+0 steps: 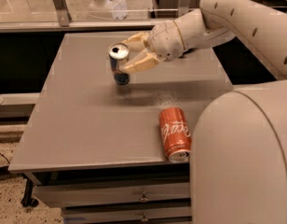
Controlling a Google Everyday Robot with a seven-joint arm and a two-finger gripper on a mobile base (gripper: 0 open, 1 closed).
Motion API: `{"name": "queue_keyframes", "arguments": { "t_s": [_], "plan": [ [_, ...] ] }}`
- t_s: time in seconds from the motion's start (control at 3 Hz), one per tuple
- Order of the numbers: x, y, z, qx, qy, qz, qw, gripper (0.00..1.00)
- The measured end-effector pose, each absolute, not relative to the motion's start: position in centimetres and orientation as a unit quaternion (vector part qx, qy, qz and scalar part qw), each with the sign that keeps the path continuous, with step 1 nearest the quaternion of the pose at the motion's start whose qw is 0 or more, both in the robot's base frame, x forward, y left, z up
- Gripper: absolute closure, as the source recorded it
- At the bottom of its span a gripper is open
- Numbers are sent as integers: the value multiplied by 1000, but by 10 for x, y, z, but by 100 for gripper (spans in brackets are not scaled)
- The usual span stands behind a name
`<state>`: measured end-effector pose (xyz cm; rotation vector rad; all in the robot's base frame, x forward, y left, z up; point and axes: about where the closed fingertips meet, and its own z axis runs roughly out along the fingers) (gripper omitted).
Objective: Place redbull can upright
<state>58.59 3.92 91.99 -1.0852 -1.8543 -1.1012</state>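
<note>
Over the flat grey table (64,125), the slim blue-and-silver redbull can (118,62) is held nearly upright, base low, ready to be stood. It is clasped by the cream gripper (126,56), jaws closed around it. Rightward, a wider orange-red soda can (174,133) lies sideways.

The pale arm (236,17) reaches in from the upper right of the frame and bends leftward to a rounded wrist (169,38), with the gripper (125,57) in the upper middle, its tan fingers (136,64) clamped on the redbull can (120,76), held roughly upright.
</note>
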Motion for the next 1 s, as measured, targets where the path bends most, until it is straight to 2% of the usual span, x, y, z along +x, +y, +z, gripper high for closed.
{"name": "queue_keyframes", "arguments": {
  "t_s": [1.0],
  "plan": [
    [574, 24, 912, -398, -737, -377, 395, 100]
  ]
}}
